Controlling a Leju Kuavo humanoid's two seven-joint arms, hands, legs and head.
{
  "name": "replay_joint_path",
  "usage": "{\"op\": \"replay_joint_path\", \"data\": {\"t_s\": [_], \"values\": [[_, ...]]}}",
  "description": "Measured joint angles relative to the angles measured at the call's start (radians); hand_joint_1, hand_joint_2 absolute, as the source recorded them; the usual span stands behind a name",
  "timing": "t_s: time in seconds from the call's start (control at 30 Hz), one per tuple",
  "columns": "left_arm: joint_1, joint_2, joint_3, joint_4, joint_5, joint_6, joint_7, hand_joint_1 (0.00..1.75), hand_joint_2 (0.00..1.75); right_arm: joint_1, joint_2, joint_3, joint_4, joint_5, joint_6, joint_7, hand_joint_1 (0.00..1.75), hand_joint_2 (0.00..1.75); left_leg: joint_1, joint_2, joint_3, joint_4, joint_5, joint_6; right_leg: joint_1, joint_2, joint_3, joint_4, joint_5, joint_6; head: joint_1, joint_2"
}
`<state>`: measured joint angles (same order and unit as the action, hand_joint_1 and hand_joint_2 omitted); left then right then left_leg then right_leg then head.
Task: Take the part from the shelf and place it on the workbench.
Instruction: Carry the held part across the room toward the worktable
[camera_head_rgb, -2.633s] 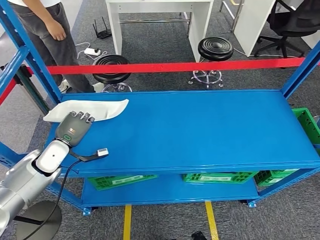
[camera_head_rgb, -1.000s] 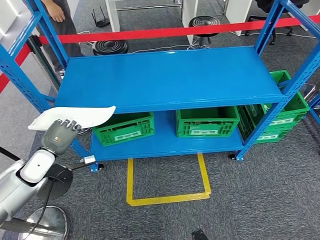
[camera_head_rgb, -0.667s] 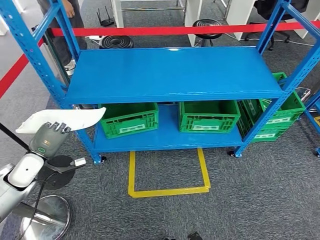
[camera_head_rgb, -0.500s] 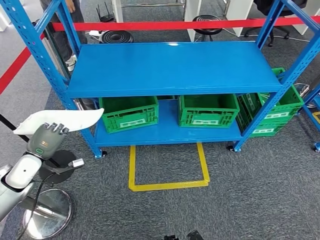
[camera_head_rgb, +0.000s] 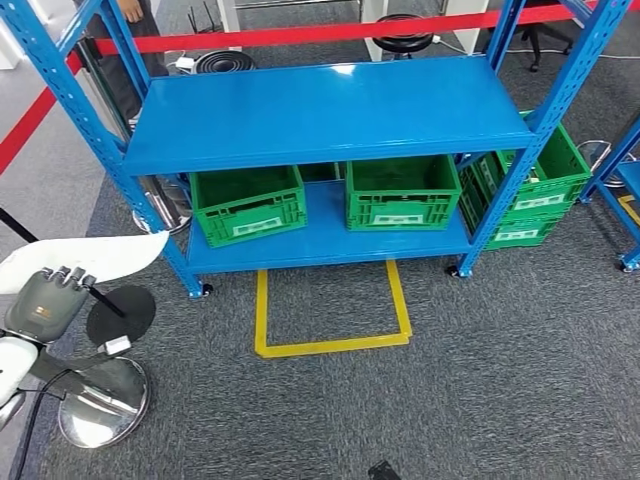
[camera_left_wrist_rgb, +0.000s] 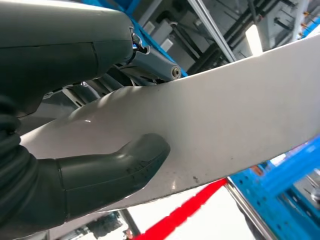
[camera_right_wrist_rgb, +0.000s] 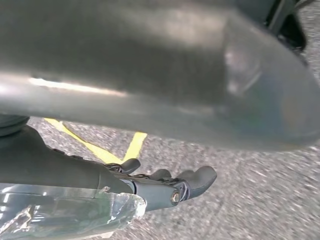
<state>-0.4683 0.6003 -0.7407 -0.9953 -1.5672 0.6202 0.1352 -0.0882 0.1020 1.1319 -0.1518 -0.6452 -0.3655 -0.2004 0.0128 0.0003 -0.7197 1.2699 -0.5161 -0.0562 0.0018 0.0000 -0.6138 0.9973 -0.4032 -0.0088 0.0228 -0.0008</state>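
The part (camera_head_rgb: 90, 258) is a long, flat, white curved panel. My left hand (camera_head_rgb: 44, 303) holds it from below at the lower left of the head view, out over the grey carpet and apart from the blue shelf (camera_head_rgb: 324, 110). In the left wrist view the thumb (camera_left_wrist_rgb: 113, 167) presses against the white part (camera_left_wrist_rgb: 226, 115) while the darker fingers wrap its other side. My right hand (camera_right_wrist_rgb: 162, 182) hangs above the carpet, its fingers loosely stretched out with nothing in them.
Green crates (camera_head_rgb: 247, 205) (camera_head_rgb: 400, 190) stand on the shelf's lower level, with more (camera_head_rgb: 540, 180) beside its right post. A yellow floor outline (camera_head_rgb: 332, 345) lies before the shelf. A round metal stand base (camera_head_rgb: 102, 400) sits near my left arm. Red barrier tape (camera_head_rgb: 302, 35) runs behind.
The part has come off the shelf top in my left hand. The whole view has backed away from the shelf and shifted, so shelf and crates now sit farther off.
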Motion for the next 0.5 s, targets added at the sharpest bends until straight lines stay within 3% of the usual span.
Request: {"op": "replay_joint_path", "data": {"t_s": [0.07, 0.13, 0.17, 0.2, 0.27, 0.3, 0.33, 0.4, 0.43, 0.47, 0.5], "values": [[0.002, 0.003, 0.009, -0.003, 0.000, 0.001, -0.005, 1.75, 1.75, -0.001, 0.002, 0.003, 0.000, 0.000, -0.001, 0.002, 0.00, 0.00, 0.004, 0.000, 0.086, -0.082, 0.044, -0.003, -0.001, 0.000, -0.031, 0.004, 0.024, 0.007, 0.000, 0.000], [-0.001, 0.004, 0.017, -0.006, 0.000, 0.002, -0.007, 1.75, 1.75, -0.003, 0.003, 0.005, 0.000, -0.002, -0.004, 0.005, 0.00, 0.00, 0.006, -0.002, 0.195, -0.221, 0.033, 0.003, 0.002, 0.000, -0.054, 0.014, 0.043, 0.017, 0.001, 0.000], [-0.002, 0.005, 0.019, -0.008, 0.000, 0.003, -0.007, 1.75, 1.75, -0.004, 0.004, 0.006, 0.000, -0.003, -0.007, 0.006, 0.00, 0.00, 0.004, -0.002, 0.226, -0.266, 0.019, 0.010, 0.003, 0.001, -0.061, 0.016, 0.053, 0.023, 0.001, 0.000], [-0.002, 0.005, 0.021, -0.009, 0.000, 0.004, -0.007, 1.75, 1.75, -0.005, 0.004, 0.006, 0.000, -0.004, -0.009, 0.006, 0.00, 0.00, 0.001, -0.003, 0.236, -0.289, 0.013, 0.020, 0.004, 0.001, -0.067, 0.015, 0.065, 0.028, 0.001, 0.000], [0.000, 0.004, 0.021, -0.009, 0.000, 0.004, -0.008, 1.75, 1.75, -0.002, 0.004, 0.006, 0.000, -0.005, -0.013, 0.007, 0.00, 0.00, 0.000, 0.000, 0.219, -0.289, 0.027, 0.039, 0.001, 0.002, -0.077, 0.013, 0.073, 0.040, 0.001, 0.000], [0.002, 0.004, 0.021, -0.009, 0.000, 0.004, -0.008, 1.75, 1.75, 0.000, 0.004, 0.006, 0.000, -0.005, -0.014, 0.009, 0.00, 0.00, 0.001, 0.001, 0.209, -0.289, 0.038, 0.048, -0.001, 0.002, -0.086, 0.028, 0.052, 0.046, 0.002, 0.000], [0.002, 0.004, 0.021, -0.009, 0.000, 0.005, -0.008, 1.75, 1.75, 0.002, 0.004, 0.007, 0.000, -0.005, -0.015, 0.009, 0.00, 0.00, 0.002, 0.003, 0.197, -0.290, 0.050, 0.055, -0.002, 0.003, -0.099, 0.064, 0.010, 0.051, 0.004, 0.000], [0.002, 0.003, 0.022, -0.009, 0.000, 0.005, -0.007, 1.75, 1.75, 0.001, 0.004, 0.007, 0.000, -0.006, -0.017, 0.011, 0.00, 0.00, 0.001, 0.003, 0.168, -0.289, 0.075, 0.063, -0.002, 0.002, -0.132, 0.194, -0.095, 0.058, 0.006, 0.000], [0.003, 0.003, 0.022, -0.009, 0.000, 0.005, -0.007, 1.75, 1.75, 0.001, 0.004, 0.008, 0.000, -0.006, -0.018, 0.011, 0.00, 0.00, 0.000, 0.003, 0.152, -0.289, 0.088, 0.063, -0.002, 0.002, -0.142, 0.260, -0.127, 0.060, 0.007, 0.000], [0.004, 0.003, 0.022, -0.009, 0.000, 0.005, -0.007, 1.75, 1.75, 0.000, 0.004, 0.008, 0.000, -0.006, -0.019, 0.011, 0.00, 0.00, -0.001, 0.003, 0.136, -0.288, 0.100, 0.063, -0.002, 0.002, -0.141, 0.303, -0.136, 0.060, 0.006, 0.000], [0.006, 0.003, 0.022, -0.009, 0.000, 0.005, -0.007, 1.75, 1.75, 0.000, 0.004, 0.008, 0.000, -0.006, -0.019, 0.011, 0.00, 0.00, -0.002, 0.003, 0.120, -0.288, 0.112, 0.062, -0.002, 0.003, -0.124, 0.314, -0.125, 0.058, 0.006, 0.000]]}}
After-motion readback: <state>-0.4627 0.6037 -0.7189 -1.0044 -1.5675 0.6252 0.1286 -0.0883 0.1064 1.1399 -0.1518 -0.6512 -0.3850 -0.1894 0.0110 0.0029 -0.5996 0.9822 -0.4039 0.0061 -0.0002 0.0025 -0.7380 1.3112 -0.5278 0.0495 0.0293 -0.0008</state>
